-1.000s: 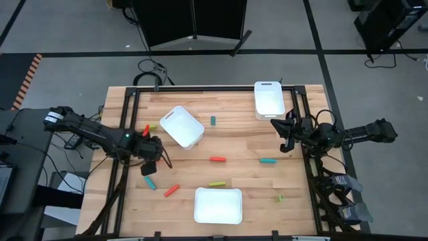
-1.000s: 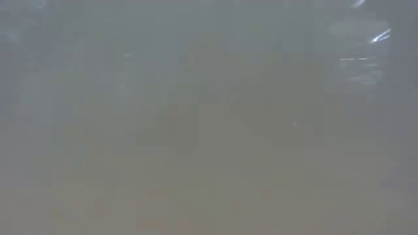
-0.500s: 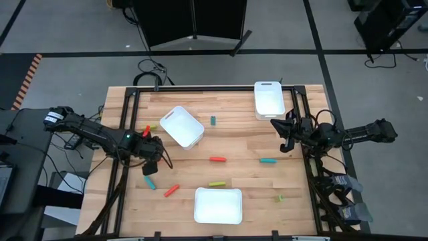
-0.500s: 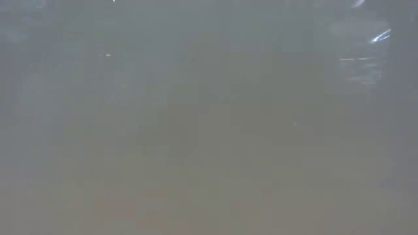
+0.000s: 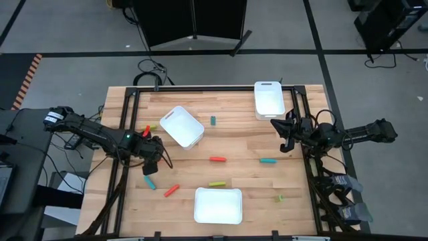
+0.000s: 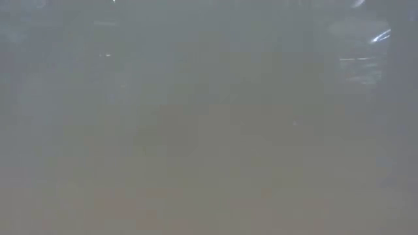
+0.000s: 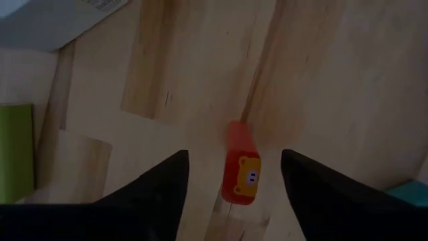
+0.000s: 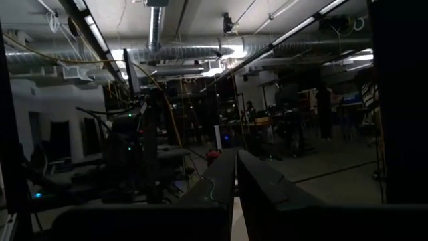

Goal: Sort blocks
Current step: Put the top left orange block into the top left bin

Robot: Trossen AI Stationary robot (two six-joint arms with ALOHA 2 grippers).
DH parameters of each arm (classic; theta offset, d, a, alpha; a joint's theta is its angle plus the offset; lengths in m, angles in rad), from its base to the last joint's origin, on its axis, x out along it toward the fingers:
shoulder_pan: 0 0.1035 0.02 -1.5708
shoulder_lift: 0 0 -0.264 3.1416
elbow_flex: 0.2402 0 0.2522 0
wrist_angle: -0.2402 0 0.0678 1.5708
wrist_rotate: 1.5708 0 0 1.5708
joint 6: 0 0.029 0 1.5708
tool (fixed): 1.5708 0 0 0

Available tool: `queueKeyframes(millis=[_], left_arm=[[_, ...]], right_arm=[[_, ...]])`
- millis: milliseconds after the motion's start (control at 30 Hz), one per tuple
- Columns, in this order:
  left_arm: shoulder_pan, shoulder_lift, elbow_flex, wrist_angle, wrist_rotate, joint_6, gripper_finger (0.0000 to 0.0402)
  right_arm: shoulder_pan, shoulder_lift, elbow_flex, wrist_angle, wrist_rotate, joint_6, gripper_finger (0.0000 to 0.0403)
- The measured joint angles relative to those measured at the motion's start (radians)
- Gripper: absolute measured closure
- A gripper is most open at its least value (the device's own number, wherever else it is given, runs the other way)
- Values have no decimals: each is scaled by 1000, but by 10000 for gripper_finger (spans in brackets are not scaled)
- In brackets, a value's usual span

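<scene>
Small oblong blocks lie flat on the wooden table. My left gripper (image 5: pixel 151 163) is low over the table's left part, open. Its fingers stand on either side of a red-orange block (image 7: pixel 241 175) with a small face on it, without touching it; my gripper hides this block in the high view. Other blocks: red-orange (image 5: pixel 217 159) (image 5: pixel 172 191) (image 5: pixel 146 129), teal (image 5: pixel 267 161) (image 5: pixel 150 182) (image 5: pixel 213 120), yellow-green (image 5: pixel 216 183) (image 5: pixel 153 125) (image 5: pixel 280 198). My right gripper (image 5: pixel 283 134) waits by the right edge, shut (image 8: pixel 236 164), pointing level into the room. The low view shows only grey haze.
Three white trays sit on the table: one turned askew at far left (image 5: pixel 181 126), one at the far edge (image 5: pixel 269 99), one at the near edge (image 5: pixel 218 205). A black frame runs along the table's edges. Blocks lie between the trays in the middle.
</scene>
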Motion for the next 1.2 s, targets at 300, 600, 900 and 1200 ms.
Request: queueKeyframes(millis=[300, 600, 900, 1200], left_arm=[[0, 0, 0, 1, -9, -17, 161], [0, 1, 0, 1, -9, -20, 156], [0, 64, 0, 10, -5, -8, 158], [0, 105, 0, 25, -5, 1, 180]], right_arm=[[0, 0, 0, 0, 0, 0, 373], [0, 0, 0, 0, 0, 3, 373], [0, 0, 0, 0, 0, 3, 373], [0, 0, 0, 0, 0, 3, 373]])
